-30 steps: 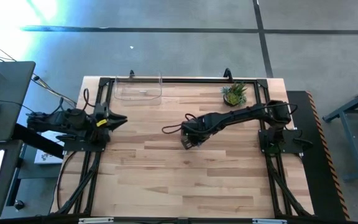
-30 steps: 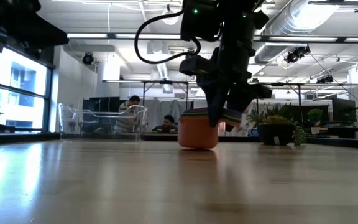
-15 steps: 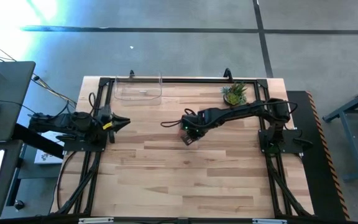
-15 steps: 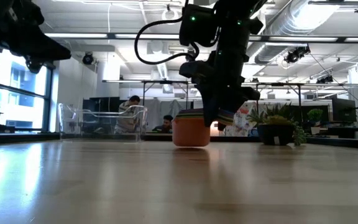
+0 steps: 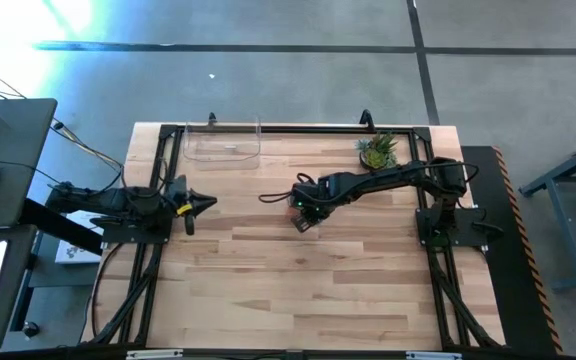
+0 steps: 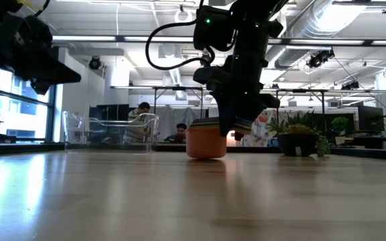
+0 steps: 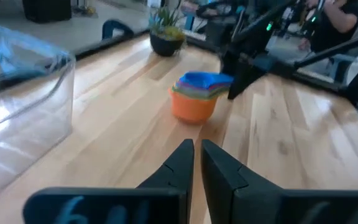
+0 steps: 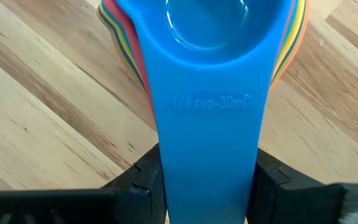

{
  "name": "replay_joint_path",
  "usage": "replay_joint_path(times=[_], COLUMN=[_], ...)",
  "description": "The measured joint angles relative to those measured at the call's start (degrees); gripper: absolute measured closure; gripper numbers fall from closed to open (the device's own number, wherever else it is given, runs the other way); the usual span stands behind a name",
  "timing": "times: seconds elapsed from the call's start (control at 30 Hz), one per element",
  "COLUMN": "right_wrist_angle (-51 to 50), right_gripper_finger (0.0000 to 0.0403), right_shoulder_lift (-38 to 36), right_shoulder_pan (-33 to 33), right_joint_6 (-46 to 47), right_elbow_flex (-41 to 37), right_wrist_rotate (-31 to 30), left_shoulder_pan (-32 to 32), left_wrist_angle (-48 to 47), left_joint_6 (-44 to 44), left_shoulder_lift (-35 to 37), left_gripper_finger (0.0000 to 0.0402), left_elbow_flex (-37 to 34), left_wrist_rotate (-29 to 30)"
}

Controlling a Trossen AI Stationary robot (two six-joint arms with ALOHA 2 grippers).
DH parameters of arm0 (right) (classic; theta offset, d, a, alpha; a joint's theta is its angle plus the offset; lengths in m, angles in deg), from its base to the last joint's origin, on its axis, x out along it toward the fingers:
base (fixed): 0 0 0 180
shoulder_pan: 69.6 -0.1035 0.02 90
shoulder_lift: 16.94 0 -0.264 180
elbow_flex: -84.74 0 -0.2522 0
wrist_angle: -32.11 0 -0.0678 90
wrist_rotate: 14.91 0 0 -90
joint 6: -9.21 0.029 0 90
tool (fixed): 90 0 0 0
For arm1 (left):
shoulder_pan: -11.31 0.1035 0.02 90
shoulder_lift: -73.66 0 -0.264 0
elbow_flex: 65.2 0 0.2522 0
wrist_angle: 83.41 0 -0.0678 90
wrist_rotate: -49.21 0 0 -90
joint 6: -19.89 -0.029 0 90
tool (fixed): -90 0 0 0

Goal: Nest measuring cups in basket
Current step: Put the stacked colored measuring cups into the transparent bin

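Nested stack of measuring cups (image 7: 196,94) sits mid-desk, orange cup at the bottom, blue one on top, rims of the others showing between them. Right end effector (image 8: 207,177) has its fingers on either side of the stacked flat handles, blue handle uppermost; grasping the stack by the handles, by the look of it. In the low view the stack's base seems to rest on or barely clear the desk (image 5: 298,290); cannot tell which. Left end effector (image 7: 195,163) clenched, nothing in it, parked near the left edge of the desk and pointing toward the stack. Basket (image 5: 223,142) stands at the far edge, left of centre, well apart from the stack. Judgement: cups are light, stiff, smooth plastic; the nested set may slip apart or tip if carried tilted, so the bundled handles are the sensible hold, kept level. Open wood lies between stack and basket. Potted plant (image 5: 377,150) sits at the far edge on the right, away from that path. Basket walls are low but clear, easy to clip on entry.
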Motion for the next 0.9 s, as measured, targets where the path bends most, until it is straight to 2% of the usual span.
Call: replay_joint_path(times=[0.27,0.5,0.9], right_wrist_angle=[0.5,0.5,0.5], right_gripper_finger=[0.0273,0.0273,0.0273], right_shoulder_lift=[0.0,0.0,0.0], right_shoulder_pan=[0.0,0.0,0.3], right_joint_6=[-0.6,-1.0,3.0], right_elbow_flex=[0.0,0.0,0.0], right_wrist_rotate=[0.0,0.0,1.3], left_shoulder_pan=[0.0,0.0,0.0], left_wrist_angle=[0.1,0.1,0.1], left_joint_6=[-0.4,-2.6,-2.7], left_shoulder_lift=[0.0,0.0,0.0], left_gripper_finger=[0.0389,0.0387,0.0385], left_elbow_flex=[-0.1,-0.1,-0.1], left_wrist_rotate=[1.1,-0.7,-0.8])
